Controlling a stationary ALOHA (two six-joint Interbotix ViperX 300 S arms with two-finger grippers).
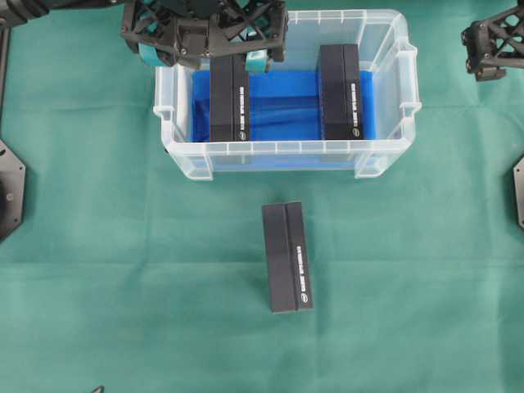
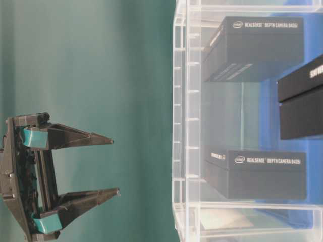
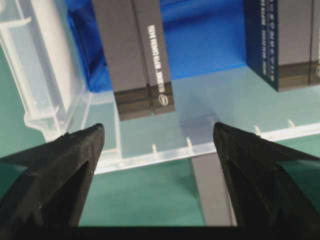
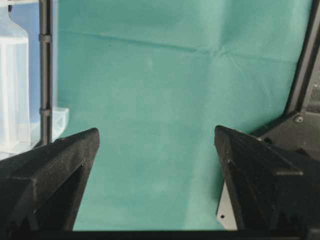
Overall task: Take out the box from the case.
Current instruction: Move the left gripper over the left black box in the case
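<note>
The case (image 1: pixel 286 149) is a clear bin with a blue lining, standing at the back middle of the green cloth. Inside it two black boxes stand on edge, one at the left (image 1: pixel 229 98) and one at the right (image 1: pixel 340 92). A third black box (image 1: pixel 286 258) lies on the cloth in front of the case. My left gripper (image 1: pixel 205 57) hangs open above the case's back left, over the left box (image 3: pixel 142 55), with nothing between its fingers (image 3: pixel 75 160). At the far right, away from the case, my right gripper (image 1: pixel 491 49) is open and empty over bare cloth (image 4: pixel 156 132).
Black arm bases sit at the left edge (image 1: pixel 8 188) and right edge (image 1: pixel 517 192) of the table. Green cloth covers the whole surface around the case. In the table-level view the left gripper (image 2: pixel 113 166) is a little above the case's rim (image 2: pixel 180 121).
</note>
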